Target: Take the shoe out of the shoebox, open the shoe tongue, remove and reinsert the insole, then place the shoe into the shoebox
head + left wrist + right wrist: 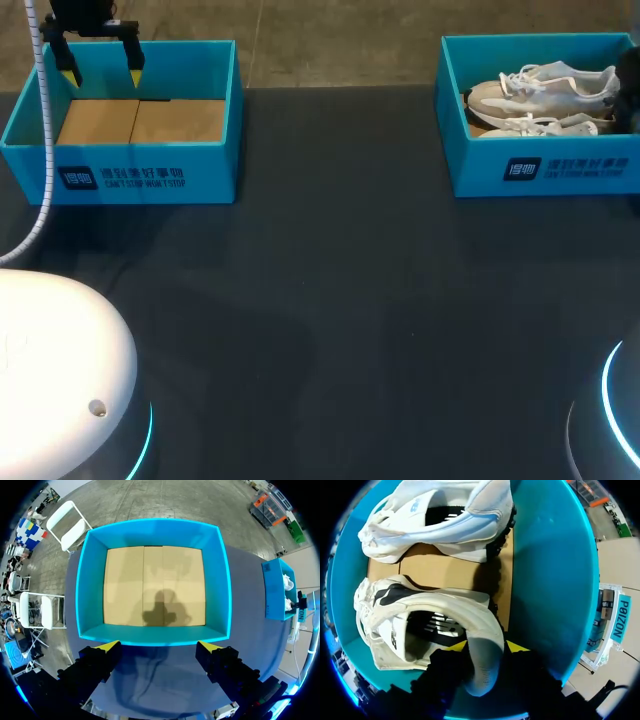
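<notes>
Two white shoes lie in the right blue shoebox (545,170). In the right wrist view the nearer shoe (435,610) has its heel between my right gripper's (487,646) yellow tips, which press it from both sides. The other shoe (440,525) lies beyond it, on its side. In the head view the shoes (545,85) show, and my right arm (630,90) is only a dark shape at the box's right end. My left gripper (100,68) hangs open over the back of the left shoebox (120,175), nothing between its fingers.
The left shoebox (150,532) holds only its brown cardboard floor (155,585). Both boxes stand at the far edge of the dark table (330,300). Two round robot bases sit at the near corners.
</notes>
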